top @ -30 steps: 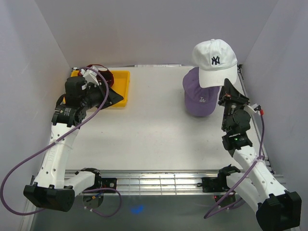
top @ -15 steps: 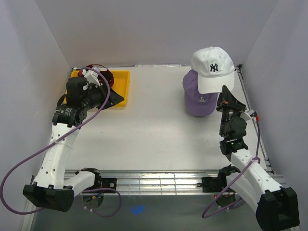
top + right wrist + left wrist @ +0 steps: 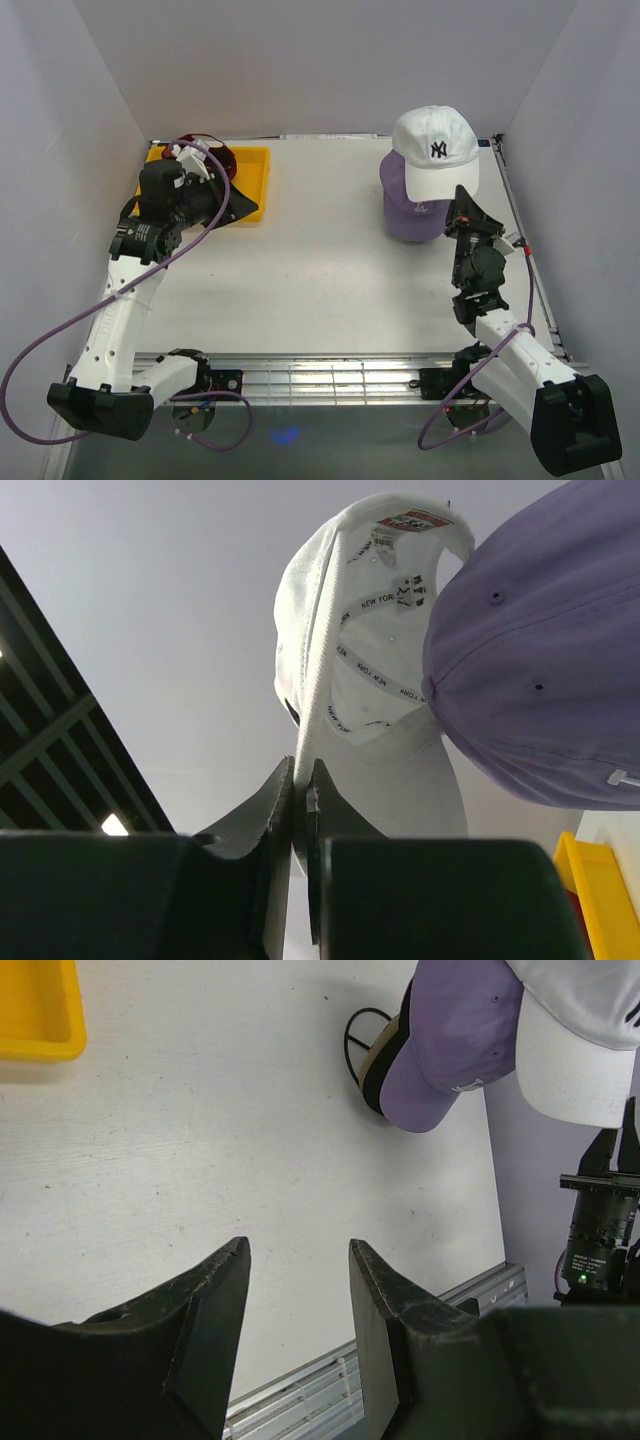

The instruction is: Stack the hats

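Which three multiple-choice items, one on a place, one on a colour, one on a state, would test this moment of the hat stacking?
1. Where is the white cap?
A. Flat on the table by the left arm
B. Over the lavender cap
C. Against the near rail

2. What colour is the tray?
A. Blue
B. Green
C. Yellow

3. How is the right pincer?
A. Shut on the white cap's brim
B. Open and empty
C. Shut on the lavender cap

Answers:
1 B: the top view shows it partly covering the lavender cap.
2 C: its rim and floor are plainly yellow at the far left.
3 A: the right wrist view shows the jaws closed with the brim between them.
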Motion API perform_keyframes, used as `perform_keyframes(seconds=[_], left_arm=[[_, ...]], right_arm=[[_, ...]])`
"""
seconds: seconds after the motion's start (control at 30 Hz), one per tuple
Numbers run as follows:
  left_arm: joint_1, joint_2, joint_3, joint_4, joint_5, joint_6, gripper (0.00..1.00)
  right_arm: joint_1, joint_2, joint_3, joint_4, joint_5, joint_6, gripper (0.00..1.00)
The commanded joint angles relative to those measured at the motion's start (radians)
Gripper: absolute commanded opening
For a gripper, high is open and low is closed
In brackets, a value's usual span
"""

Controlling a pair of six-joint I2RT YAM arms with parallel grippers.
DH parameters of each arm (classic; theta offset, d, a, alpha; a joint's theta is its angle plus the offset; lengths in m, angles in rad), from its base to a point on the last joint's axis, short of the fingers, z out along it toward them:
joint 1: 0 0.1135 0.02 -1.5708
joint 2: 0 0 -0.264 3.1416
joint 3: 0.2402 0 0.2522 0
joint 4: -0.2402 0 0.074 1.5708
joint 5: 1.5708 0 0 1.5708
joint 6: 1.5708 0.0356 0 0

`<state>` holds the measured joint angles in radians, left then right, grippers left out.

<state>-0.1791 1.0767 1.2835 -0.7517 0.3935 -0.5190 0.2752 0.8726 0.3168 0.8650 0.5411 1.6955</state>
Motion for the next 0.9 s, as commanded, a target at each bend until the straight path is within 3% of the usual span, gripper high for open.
perform_keyframes(seconds=[0.0, 0.87], left_arm=[[-0.005, -0.004, 0.004, 0.002, -0.012, 0.019, 0.54], [-0.005, 0.000, -0.026, 0.003, -0.038, 0.031, 0.54]], right_arm=[[0.005, 0.009, -0.005, 0.098, -0.001, 0.026, 0.08], [0.024, 0.106, -0.125, 0.155, -0.041, 0.122, 0.08]])
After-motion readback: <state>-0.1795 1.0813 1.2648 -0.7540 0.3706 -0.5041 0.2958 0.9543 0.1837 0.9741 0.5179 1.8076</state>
